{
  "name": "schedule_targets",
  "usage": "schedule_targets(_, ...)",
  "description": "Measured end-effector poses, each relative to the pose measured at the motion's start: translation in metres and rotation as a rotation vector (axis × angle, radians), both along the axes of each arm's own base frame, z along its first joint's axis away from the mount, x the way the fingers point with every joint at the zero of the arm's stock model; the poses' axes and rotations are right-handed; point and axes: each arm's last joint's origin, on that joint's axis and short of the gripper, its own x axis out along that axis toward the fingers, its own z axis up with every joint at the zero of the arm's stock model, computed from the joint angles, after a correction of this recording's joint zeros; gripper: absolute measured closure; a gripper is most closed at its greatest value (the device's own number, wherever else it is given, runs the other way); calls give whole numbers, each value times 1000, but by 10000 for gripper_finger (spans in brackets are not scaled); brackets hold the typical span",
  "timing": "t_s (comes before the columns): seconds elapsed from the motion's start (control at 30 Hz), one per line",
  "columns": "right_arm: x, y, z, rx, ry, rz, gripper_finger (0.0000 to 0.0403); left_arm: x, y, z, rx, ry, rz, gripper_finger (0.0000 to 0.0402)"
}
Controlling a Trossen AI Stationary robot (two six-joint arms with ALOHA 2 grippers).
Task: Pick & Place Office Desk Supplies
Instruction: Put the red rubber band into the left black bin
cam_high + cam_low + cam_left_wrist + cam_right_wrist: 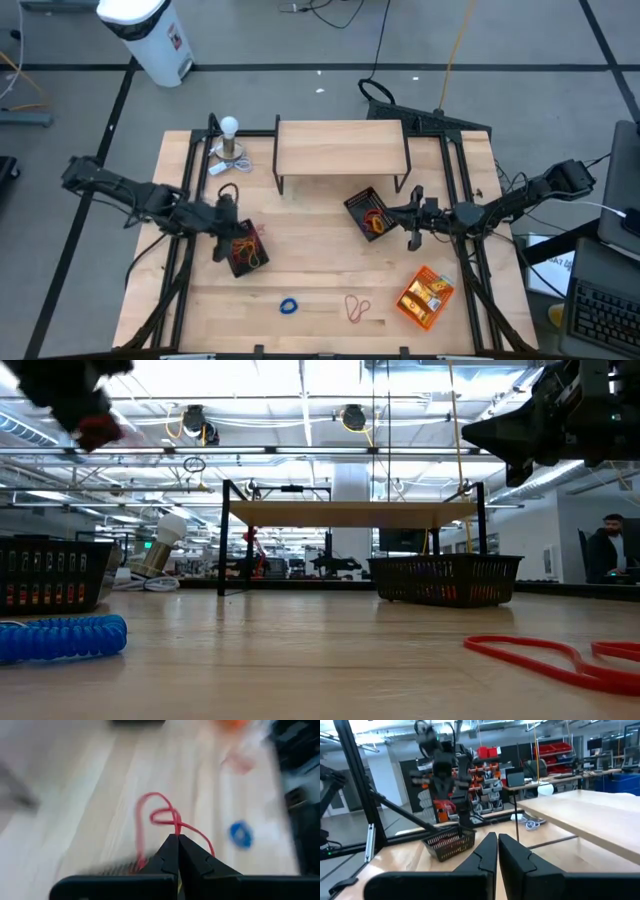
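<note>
My left gripper (pixel 219 250) hangs above the left black mesh tray (pixel 243 252), shut on a red rubber band (pixel 155 815). In the low view it shows at top left (pixel 85 415), well above the table. My right gripper (pixel 414 238) is shut and empty, raised beside the right mesh tray (pixel 367 213), which holds red and orange bands. A blue coiled band (pixel 289 306) and a red band (pixel 357 307) lie flat on the table near its front edge. Yellow-and-white packets lie in the orange tray (pixel 427 297). My left gripper pinches the red rubber band between its two fingertips at a point where its strands cross (pixel 176 826). The fingers come from above, pointing down. The band is lifted clear and hangs below the fingers in slack, twisted loops.
A low wooden shelf on black legs (pixel 341 148) stands at the table's far side, with a small lamp with a white bulb (pixel 230 143) to its left. Bare wood lies between the two mesh trays and along the front edge. A person (pixel 606 550) stands in the room beyond.
</note>
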Motion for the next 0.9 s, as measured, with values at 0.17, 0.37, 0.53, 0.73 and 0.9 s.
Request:
schedule_targets(0.17,1,-2,1,19,-11,46,395,-14,1,-16,-20,232,90,401)
schedule_targets(0.37,6,-15,-4,24,36,107,402,-10,0,-30,-45,412,82,401)
schedule_targets(0.53,12,-28,-10,28,171,117,402,-2,-3,-40,-38,494,66,401)
schedule_targets(0.73,12,-32,-10,2,173,96,402,7,-8,-50,-22,563,28,401)
schedule_targets(0.9,13,-32,-9,-25,168,94,402,17,-12,-56,-6,569,-38,401)
